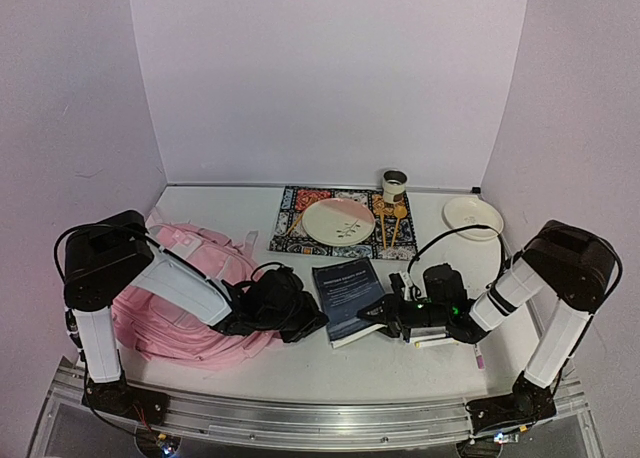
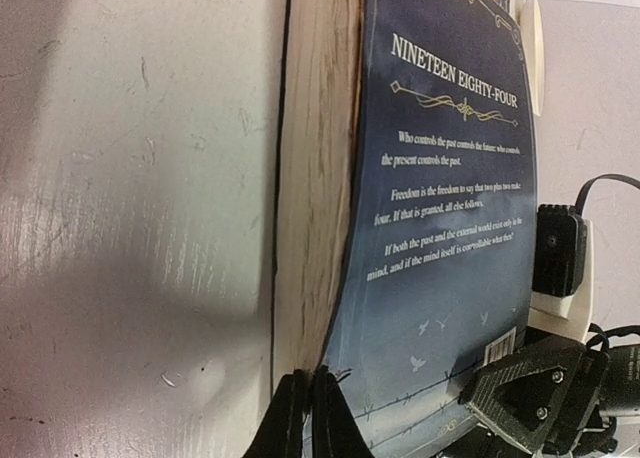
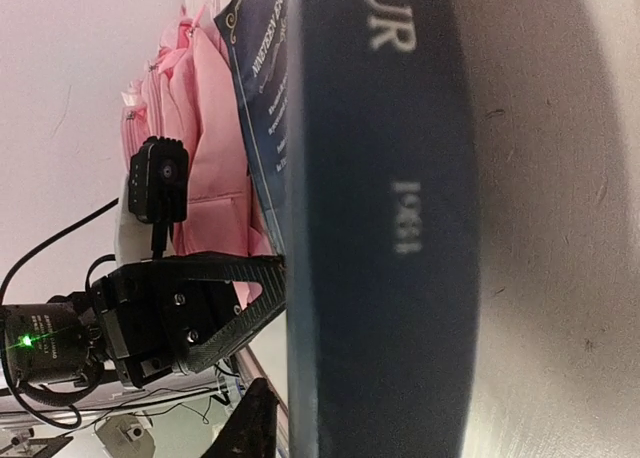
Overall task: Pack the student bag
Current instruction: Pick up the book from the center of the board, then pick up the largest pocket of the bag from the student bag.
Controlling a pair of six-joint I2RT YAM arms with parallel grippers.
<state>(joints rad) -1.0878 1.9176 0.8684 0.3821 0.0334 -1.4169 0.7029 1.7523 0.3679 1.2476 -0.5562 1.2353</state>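
Up close on the right wrist, the book's spine [image 3: 390,218] was one big blur, running off top and bottom. From above, the left arm [image 1: 180,278] covered much of the student bag [image 1: 160,328], and the right gripper [image 1: 378,318] hid the book's near corner; its grip couldn't be read.

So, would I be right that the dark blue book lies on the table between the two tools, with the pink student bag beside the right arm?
Not quite: in the top view the student bag lies beside the left arm, not the right. The rest holds.
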